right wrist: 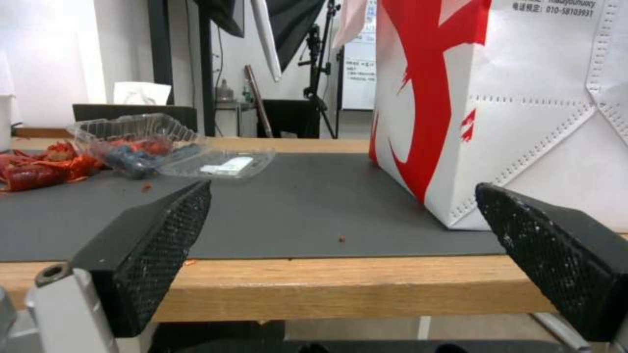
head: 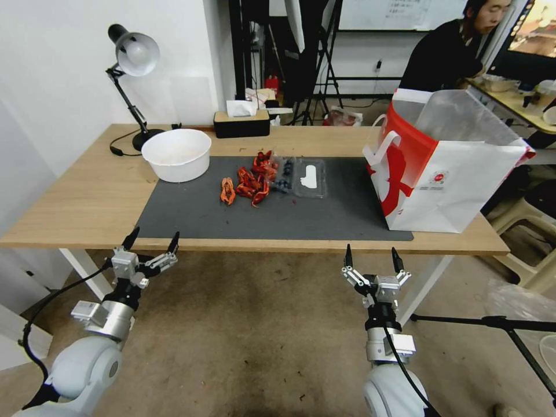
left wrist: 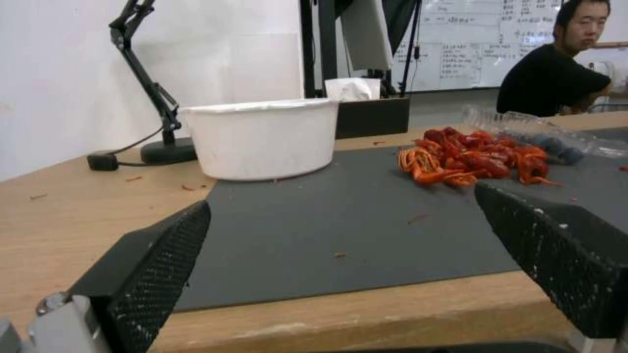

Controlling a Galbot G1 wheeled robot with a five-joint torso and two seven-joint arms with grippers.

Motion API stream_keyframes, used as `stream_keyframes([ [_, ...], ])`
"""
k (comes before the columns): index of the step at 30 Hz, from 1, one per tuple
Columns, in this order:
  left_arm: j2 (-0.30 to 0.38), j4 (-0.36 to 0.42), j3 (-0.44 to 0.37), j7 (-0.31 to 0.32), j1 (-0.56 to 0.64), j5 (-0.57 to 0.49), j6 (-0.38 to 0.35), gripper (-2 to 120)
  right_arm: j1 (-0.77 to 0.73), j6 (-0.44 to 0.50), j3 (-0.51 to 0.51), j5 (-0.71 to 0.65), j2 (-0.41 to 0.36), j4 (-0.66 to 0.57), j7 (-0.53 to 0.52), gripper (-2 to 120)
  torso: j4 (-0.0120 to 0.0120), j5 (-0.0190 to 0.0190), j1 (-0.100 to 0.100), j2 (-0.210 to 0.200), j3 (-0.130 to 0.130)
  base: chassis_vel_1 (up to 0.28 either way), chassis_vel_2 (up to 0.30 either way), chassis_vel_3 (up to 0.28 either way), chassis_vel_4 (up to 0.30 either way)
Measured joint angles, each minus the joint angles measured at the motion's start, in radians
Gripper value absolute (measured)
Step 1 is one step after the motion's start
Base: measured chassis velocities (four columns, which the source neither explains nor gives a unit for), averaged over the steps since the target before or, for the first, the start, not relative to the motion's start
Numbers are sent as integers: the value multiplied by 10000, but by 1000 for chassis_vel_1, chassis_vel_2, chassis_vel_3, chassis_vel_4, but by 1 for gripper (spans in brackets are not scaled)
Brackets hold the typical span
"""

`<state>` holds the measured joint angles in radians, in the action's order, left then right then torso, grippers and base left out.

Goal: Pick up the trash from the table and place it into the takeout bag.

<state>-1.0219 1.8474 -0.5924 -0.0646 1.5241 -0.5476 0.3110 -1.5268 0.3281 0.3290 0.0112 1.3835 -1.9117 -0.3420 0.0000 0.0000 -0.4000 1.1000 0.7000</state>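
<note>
The trash lies on the dark mat (head: 231, 217) of the table (head: 87, 202). It is a heap of red crayfish shells (head: 252, 179) (left wrist: 474, 157) (right wrist: 39, 169), an open clear plastic clamshell (head: 301, 176) (left wrist: 536, 132) (right wrist: 141, 142) holding dark berries, and a white round bowl (head: 176, 153) (left wrist: 265, 137) at the mat's far left corner. The takeout bag (head: 446, 168) (right wrist: 510, 98), white with red print, stands open on the right end. My left gripper (head: 156, 233) (left wrist: 340, 198) and right gripper (head: 370, 250) (right wrist: 340, 189) hang open and empty before the table's front edge.
A black desk lamp (head: 133, 63) and a black tissue box (head: 241, 121) stand along the far edge. Small crumbs dot the mat. A beige stool (head: 530, 231) and a black tripod leg (head: 498, 323) are on the floor to the right.
</note>
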Motion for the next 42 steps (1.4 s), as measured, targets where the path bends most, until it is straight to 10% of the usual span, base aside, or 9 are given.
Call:
stream_keyframes([
  [42, -73, -113, 25, 17, -57, 142, 176, 100, 0, 33, 4, 20, 34, 20, 5, 100, 0, 0, 1, 0, 0, 0, 0, 0, 0],
])
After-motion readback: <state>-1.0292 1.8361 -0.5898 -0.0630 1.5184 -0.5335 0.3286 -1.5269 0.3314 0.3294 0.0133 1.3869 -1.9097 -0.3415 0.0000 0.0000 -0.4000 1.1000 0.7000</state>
